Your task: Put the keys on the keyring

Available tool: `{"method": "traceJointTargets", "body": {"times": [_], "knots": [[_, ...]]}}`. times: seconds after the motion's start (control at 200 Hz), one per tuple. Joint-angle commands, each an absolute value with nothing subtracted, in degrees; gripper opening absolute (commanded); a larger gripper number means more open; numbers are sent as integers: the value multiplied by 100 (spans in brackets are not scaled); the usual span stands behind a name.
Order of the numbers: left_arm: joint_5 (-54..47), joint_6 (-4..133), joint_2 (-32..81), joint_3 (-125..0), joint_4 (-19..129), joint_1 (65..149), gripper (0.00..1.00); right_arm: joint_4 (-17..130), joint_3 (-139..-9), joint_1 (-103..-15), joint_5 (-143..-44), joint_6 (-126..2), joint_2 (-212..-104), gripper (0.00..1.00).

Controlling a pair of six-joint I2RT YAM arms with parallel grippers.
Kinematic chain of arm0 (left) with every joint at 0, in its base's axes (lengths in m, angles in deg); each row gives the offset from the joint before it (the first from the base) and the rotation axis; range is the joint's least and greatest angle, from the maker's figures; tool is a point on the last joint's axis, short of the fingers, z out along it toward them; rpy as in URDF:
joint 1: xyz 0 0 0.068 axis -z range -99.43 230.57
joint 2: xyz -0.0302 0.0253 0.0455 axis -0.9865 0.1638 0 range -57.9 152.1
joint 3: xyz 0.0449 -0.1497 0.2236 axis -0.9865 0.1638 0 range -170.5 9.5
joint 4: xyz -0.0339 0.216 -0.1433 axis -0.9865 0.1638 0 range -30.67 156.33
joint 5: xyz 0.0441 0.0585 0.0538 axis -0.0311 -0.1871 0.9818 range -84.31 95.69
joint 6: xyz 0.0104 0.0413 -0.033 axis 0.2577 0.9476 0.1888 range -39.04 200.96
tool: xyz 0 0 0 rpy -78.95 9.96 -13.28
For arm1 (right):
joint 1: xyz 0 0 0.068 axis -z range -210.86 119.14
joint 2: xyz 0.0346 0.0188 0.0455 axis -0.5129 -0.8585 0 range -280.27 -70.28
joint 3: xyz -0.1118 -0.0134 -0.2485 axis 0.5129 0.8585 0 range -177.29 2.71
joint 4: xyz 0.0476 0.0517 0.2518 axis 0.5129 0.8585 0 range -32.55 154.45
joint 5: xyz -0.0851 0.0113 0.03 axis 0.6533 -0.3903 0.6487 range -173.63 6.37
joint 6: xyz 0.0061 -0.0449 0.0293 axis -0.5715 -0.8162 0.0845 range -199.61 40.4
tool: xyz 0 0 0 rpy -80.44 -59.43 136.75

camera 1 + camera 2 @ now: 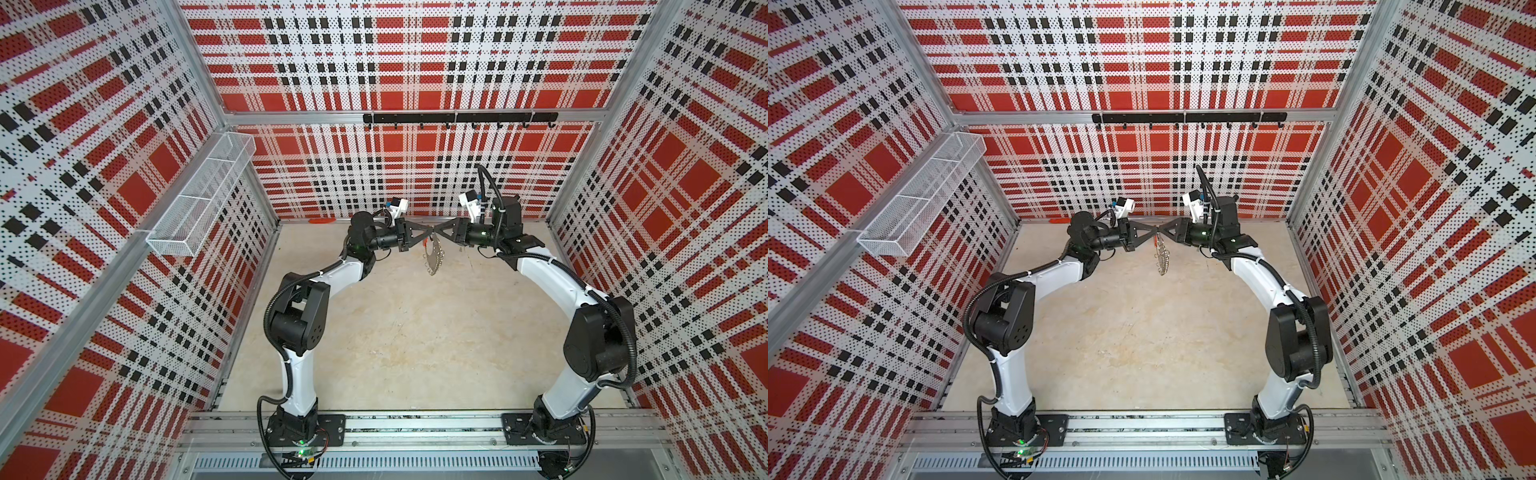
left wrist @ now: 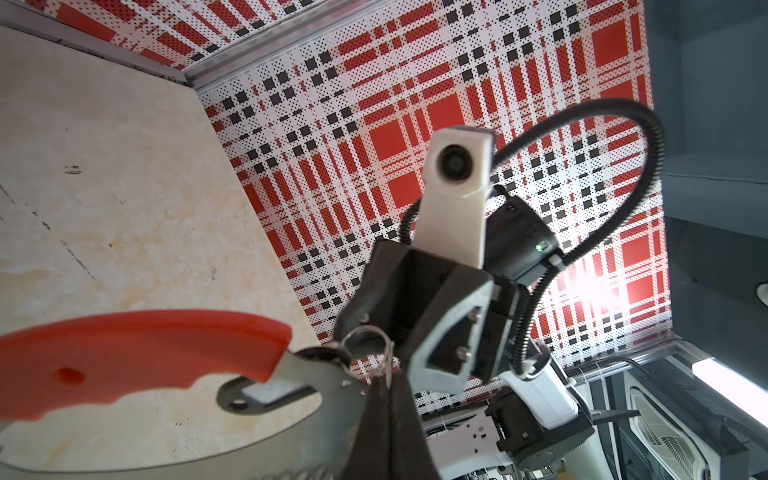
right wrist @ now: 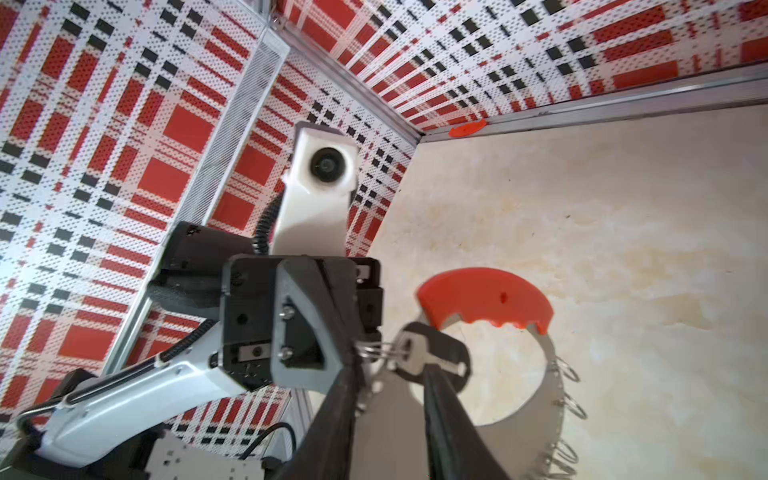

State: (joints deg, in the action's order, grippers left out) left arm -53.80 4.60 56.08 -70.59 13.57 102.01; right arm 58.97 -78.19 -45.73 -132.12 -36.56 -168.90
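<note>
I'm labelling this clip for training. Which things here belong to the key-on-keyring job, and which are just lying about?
In the job:
- keyring, hanging from the shut left gripper
- key, at the gripper tips
- right gripper, jaws apart beside the key

Lying about:
- white mesh basket
- black hook rail
- small red piece at the table's far edge

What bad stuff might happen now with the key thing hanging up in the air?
The keyring hangs over the table, pinched only at its edge by the shut left gripper; a slip would drop it.
The right gripper has its jaws apart beside the key; if the key is not fully on its small ring, it may fall.
The two grippers' tips nearly touch, so they might bump.
</note>
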Motion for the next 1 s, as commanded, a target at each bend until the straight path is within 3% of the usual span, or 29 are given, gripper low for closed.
{"method": "traceJointTargets", "body": {"times": [0.0,0.351,0.616,0.992], "knots": [[-5355,393,5566,-7293,864,10184,0,4750,-7678,-4500,-13722,-2672,-16809,33],[-5364,271,5567,-7333,738,10193,0,3153,-7340,-4501,-14048,-1460,-16998,27],[-5369,256,5554,-7307,705,10193,0,3030,-7376,-4551,-14084,-1320,-17090,22],[-5375,225,5552,-7307,668,10189,0,2982,-7408,-4594,-14101,-1274,-17192,22]]}}
